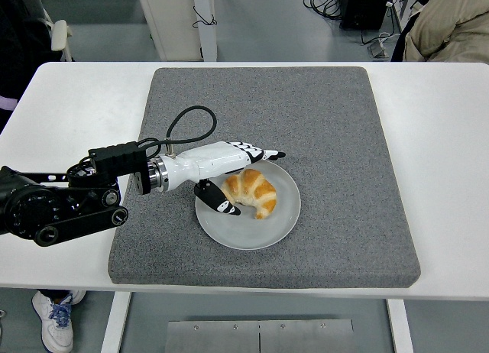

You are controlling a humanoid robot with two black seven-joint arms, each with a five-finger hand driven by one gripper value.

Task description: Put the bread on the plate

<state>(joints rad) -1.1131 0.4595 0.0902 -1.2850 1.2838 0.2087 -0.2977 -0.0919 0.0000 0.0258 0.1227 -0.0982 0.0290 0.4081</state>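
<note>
Reaching in from the left edge, my left hand (229,170) sits over the far-left part of the grey plate (267,227); its white shell runs back to a black forearm that lies low across the left side of the white surface (69,108); a black cable (187,120) loops up from the wrist over the grey mat (328,139).

Hand state: open, holding nothing; the long fingers (260,153) are stretched out nearly straight, pointing right along the far-left rim of the plate; the thumb (221,204) hangs down separately on the near side, its tip over the plate, well in from the left rim; clear gap between the two.

Bread (250,191): a golden croissant, lying on the plate, slightly beyond the plate's centre, curved with its ends toward the near right; it rests just right of my palm, in the opening between the extended fingers above it and the thumb below it; the fingers pass just beyond its far edge; I cannot tell whether the thumb tip touches its left end, though it looks narrowly apart.

Plate: on the mat, slightly left of and nearer than the mat's middle.

Right arm: not seen; at the top right corner, part of a person in a beige garment (454,24), well apart from the mat.
</note>
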